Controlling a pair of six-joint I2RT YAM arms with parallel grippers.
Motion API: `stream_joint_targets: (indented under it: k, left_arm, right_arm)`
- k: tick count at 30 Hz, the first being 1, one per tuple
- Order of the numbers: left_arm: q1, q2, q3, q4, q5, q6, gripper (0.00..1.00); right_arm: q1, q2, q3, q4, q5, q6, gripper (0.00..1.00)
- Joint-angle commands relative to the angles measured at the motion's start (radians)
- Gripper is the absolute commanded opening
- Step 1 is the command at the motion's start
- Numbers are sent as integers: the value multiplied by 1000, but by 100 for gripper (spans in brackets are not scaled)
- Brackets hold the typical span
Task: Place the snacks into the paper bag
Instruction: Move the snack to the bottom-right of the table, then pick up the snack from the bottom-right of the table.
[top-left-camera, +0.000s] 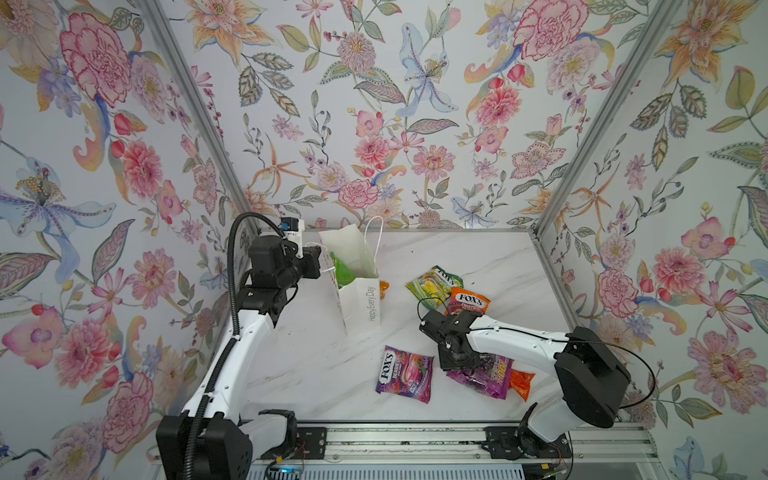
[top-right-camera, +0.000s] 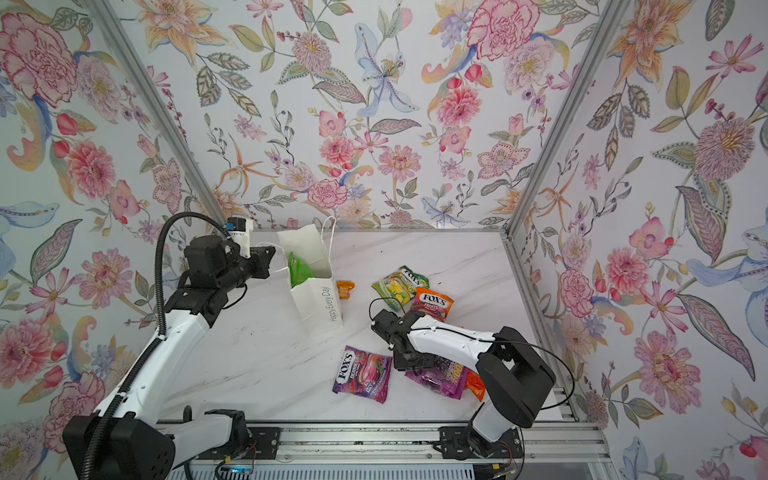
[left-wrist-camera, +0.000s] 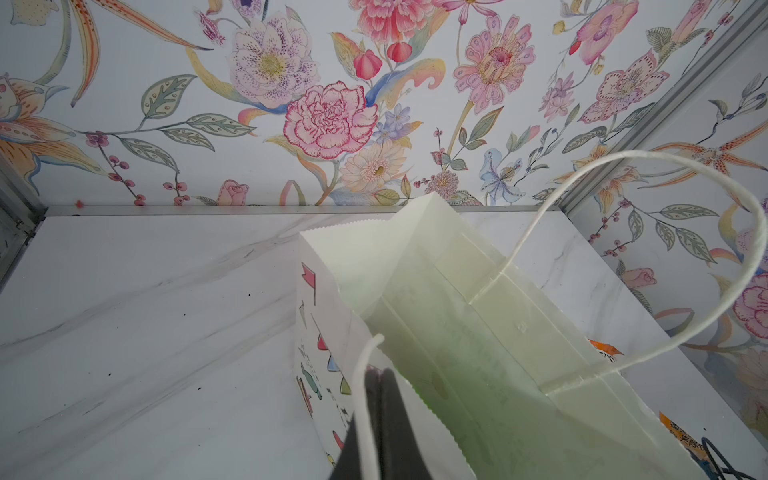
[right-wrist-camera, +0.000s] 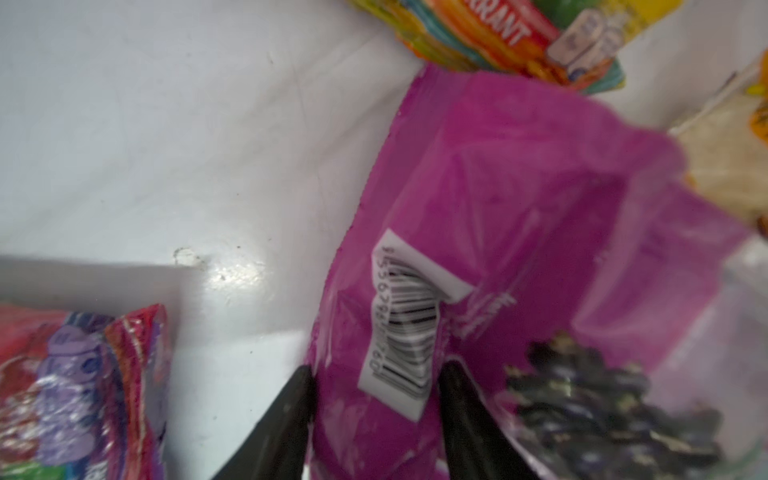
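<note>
— Marble tabletop (top-left-camera: 478, 257), floral walls (top-left-camera: 415, 124). Where's the paper bag (top-left-camera: 360, 299)?
— Upright toward the far left corner, green packet (top-left-camera: 343, 272) inside. The left wrist view shows the left gripper (left-wrist-camera: 380, 374) clamped on its cord handle (left-wrist-camera: 360, 399).
— Right gripper (right-wrist-camera: 378, 368)?
— Its wrist view: jaws straddle the purple packet (right-wrist-camera: 519, 199) near the front right edge. Gripped or not, can't tell.

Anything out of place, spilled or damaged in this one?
Nothing spilled or torn. One small orange sachet lies just outside the paper bag, beside its wall; the magenta packet overlaps an orange packet.
</note>
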Motion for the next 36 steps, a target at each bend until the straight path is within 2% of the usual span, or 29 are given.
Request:
stream_joint_targets:
  k: [1, 7, 12, 25, 32, 36]
  left_arm:
    - [4, -22, -11, 21, -4, -2, 0]
    - [4, -19, -11, 20, -4, -2, 0]
    - [3, -21, -10, 19, -4, -2, 0]
    - [4, -24, -8, 19, 2, -4, 0]
    - [3, -28, -7, 19, 11, -7, 0]
    - [4, -36, -7, 16, 14, -9, 0]
  right_arm:
    - [2, 56, -27, -10, -24, -5, 37]
    - [3, 19, -23, -11, -11, -5, 12]
    - [-1, -32, -20, -10, -2, -4, 0]
    - [-49, -318, 72, -9, 88, -32, 0]
    - [-55, -380, 202, 18, 159, -109, 0]
    - [-54, -408, 262, 125, 143, -176, 0]
